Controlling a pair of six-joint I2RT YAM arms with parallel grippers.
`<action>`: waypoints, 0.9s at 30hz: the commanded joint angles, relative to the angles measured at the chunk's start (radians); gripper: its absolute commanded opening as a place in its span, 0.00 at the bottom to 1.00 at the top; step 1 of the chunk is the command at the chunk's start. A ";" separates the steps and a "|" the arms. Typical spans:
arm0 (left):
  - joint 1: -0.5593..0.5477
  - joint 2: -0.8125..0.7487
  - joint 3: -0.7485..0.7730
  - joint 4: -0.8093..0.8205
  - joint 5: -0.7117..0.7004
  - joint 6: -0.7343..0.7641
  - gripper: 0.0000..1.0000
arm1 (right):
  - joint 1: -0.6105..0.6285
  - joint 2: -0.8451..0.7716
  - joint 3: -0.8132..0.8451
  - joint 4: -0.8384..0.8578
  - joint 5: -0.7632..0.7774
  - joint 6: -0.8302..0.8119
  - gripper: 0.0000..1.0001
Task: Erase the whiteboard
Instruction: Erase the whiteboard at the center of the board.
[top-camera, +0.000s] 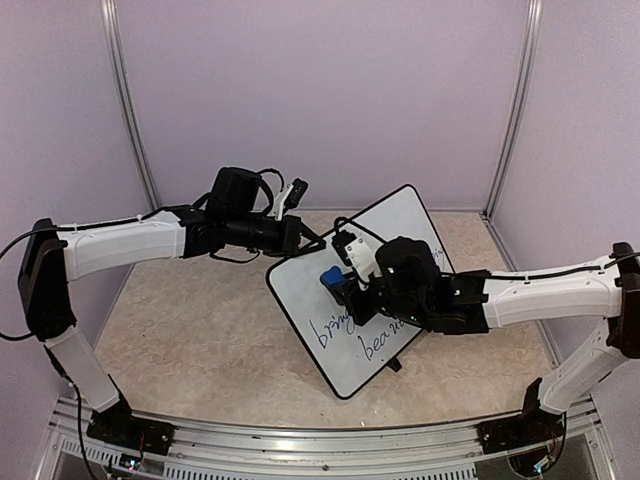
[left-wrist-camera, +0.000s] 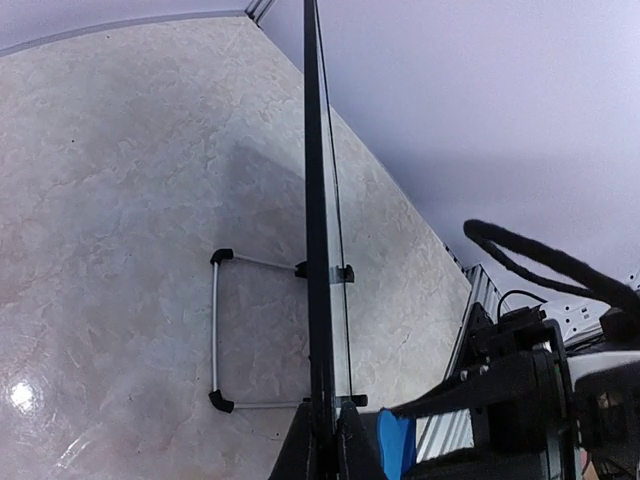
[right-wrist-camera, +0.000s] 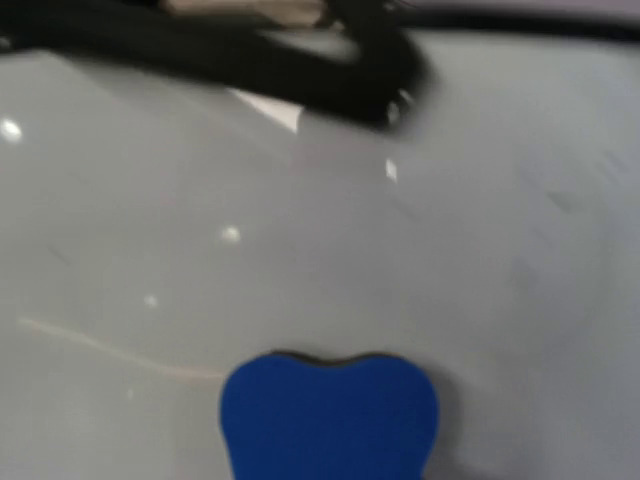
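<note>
Whiteboard (top-camera: 410, 225) stands tilted at table (top-camera: 180, 330) centre, handwriting (top-camera: 335, 330) on near half. Left gripper (top-camera: 305, 238) clamped shut on far-left edge, steadying it. Right gripper (top-camera: 340, 285) pinches blue eraser (top-camera: 329, 276) against face, for wiping.

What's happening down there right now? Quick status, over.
Left fingers shut on whiteboard edge, board tilted up. Right fingers shut on blue eraser, against the board. Writing on lower part, not yet wiped. Nothing blocking.
</note>
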 joint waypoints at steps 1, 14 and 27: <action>-0.055 -0.026 -0.013 0.050 0.076 0.042 0.00 | 0.086 0.122 0.121 -0.168 0.129 0.023 0.26; -0.058 -0.036 -0.017 0.053 0.045 0.038 0.00 | 0.199 0.215 0.223 -0.290 0.148 0.114 0.27; -0.060 -0.080 -0.048 0.083 -0.024 0.014 0.00 | 0.236 0.157 0.128 -0.346 0.156 0.220 0.27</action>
